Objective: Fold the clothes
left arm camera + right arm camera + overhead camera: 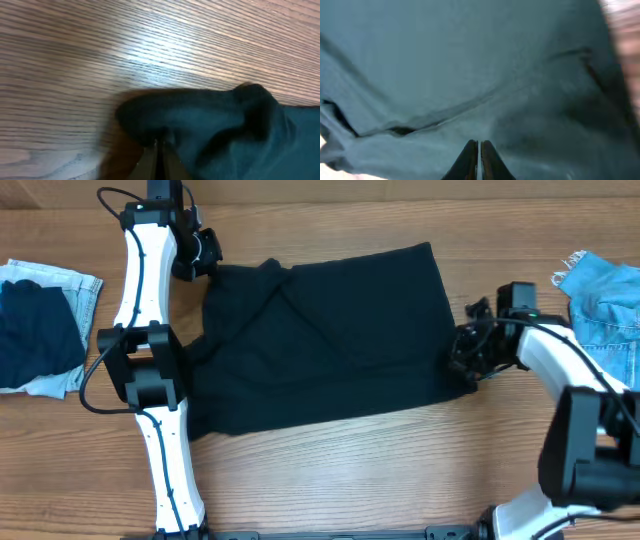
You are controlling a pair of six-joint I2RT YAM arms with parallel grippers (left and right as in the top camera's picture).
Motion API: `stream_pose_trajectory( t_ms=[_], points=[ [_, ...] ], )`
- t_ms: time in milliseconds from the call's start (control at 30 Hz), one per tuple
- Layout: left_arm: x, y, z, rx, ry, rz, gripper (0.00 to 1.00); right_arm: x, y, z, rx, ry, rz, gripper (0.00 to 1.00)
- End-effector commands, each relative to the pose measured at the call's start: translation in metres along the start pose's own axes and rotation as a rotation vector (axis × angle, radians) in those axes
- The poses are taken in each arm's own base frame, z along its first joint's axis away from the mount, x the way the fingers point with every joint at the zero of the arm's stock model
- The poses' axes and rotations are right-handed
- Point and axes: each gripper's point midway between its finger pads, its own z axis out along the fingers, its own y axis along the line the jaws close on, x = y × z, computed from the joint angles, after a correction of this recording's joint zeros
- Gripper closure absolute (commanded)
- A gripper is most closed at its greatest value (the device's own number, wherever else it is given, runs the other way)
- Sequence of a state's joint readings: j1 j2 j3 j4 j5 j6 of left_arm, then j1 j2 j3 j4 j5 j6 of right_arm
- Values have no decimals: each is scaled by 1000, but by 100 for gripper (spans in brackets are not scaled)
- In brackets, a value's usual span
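Note:
The clothes [330, 330] are one plain black garment spread flat across the middle of the wooden table. My left gripper [205, 255] sits at its far left corner. In the left wrist view its jaws [157, 145] are shut on a bunched fold of the clothes [225, 125], raised a little off the wood. At the garment's right edge is my right gripper [465, 352]. The right wrist view shows those jaws [479, 144] pressed together on the dark fabric [470, 65], which fills the frame with a few creases.
A pile of folded denim [40, 325] with a dark piece on top lies at the far left edge. A light-blue frayed denim piece [605, 300] lies at the far right. The left arm [150, 370] stretches along the garment's left side.

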State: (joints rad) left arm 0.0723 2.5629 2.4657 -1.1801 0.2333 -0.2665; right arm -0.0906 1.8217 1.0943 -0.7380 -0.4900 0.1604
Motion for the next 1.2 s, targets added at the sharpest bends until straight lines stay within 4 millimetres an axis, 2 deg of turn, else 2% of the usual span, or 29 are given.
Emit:
stream_pose_trajectory(
  t_ms=[0, 100, 200, 333, 433, 500, 667, 800, 900, 1000, 1100, 1167],
  points=[
    [-13, 14, -9, -26, -42, 3, 96, -9, -13, 11, 78, -15, 57, 95],
    [-15, 20, -11, -30, -46, -7, 96, -13, -35, 12, 193, -40, 99, 95],
    [-20, 26, -12, -34, -64, -14, 95, -14, -41, 14, 220, -45, 100, 94],
    [-31, 32, -15, -29, -102, -21, 95, -12, -50, 28, 231, -18, 111, 94],
    [-41, 36, -18, -24, -139, -27, 93, -4, -73, 36, 322, 12, 152, 95],
    [-48, 38, -19, -20, -168, -25, 92, 0, -91, 32, 422, 7, 214, 95],
    [-66, 51, -26, -34, -238, -53, 89, 6, -119, 16, 607, -21, 282, 95],
    [-71, 57, -28, -35, -253, -61, 88, 8, -130, 8, 678, -40, 323, 95],
    [-74, 57, -29, -34, -265, -54, 87, 12, -143, -3, 745, -64, 417, 94],
    [-76, 55, -30, -27, -276, -51, 85, 12, -141, -1, 717, -46, 394, 90],
    [-74, 45, -28, 7, -265, -40, 78, 11, -140, 0, 708, -48, 393, 87],
    [-70, 34, -24, 35, -250, -25, 64, 12, -140, 0, 711, -44, 394, 87]
  ],
)
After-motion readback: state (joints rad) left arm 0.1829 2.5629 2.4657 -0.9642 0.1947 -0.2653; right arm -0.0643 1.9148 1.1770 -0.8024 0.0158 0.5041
